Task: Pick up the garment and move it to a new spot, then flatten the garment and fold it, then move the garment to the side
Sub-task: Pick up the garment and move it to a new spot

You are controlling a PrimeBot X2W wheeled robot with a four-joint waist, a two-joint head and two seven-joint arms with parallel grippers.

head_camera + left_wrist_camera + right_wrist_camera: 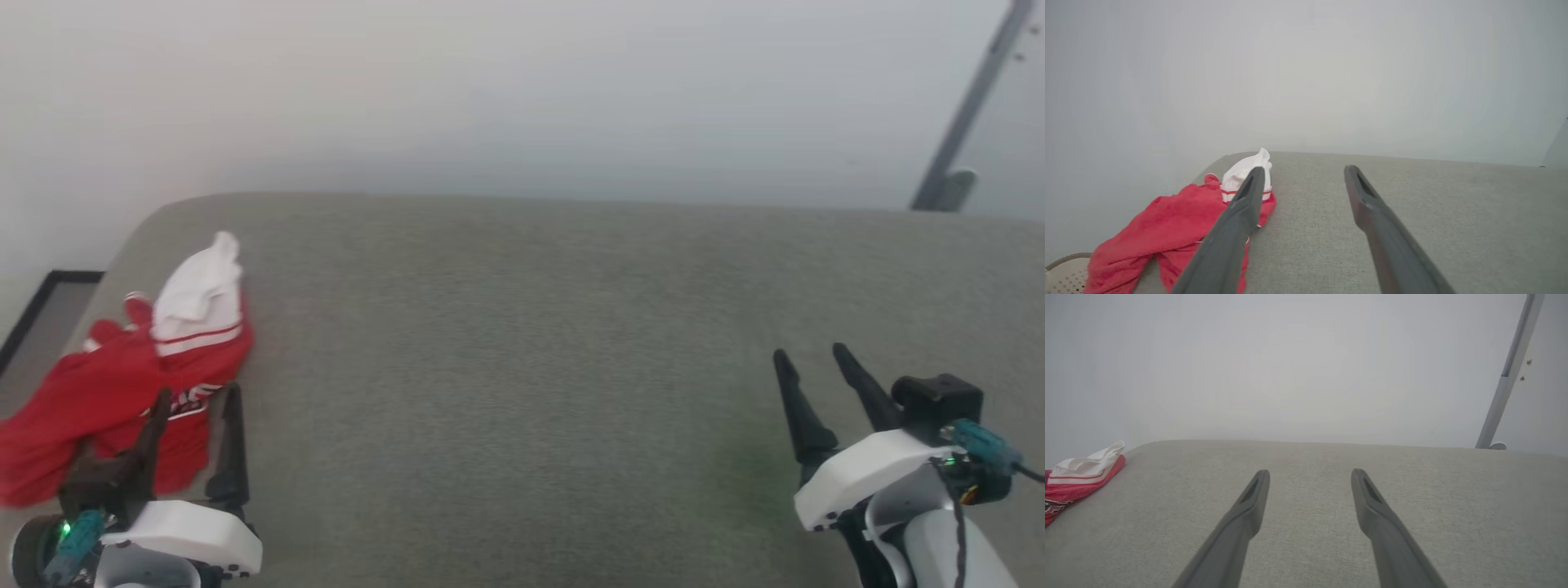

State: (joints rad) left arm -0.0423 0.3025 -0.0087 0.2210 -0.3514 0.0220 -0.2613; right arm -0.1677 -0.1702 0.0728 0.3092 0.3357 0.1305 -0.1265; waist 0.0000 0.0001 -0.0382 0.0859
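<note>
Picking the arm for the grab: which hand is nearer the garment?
The left hand: its fingers overlap the crumpled red garment; the right hand sits far across the grey surface.

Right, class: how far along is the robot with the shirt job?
Done: nothing; the shirt lies crumpled at the left edge of the grey surface. In hand: the open left gripper is not yet at the shirt, gripping nothing; the right gripper is open, far off. Left: pick up, move, flatten, fold, set aside.
</note>
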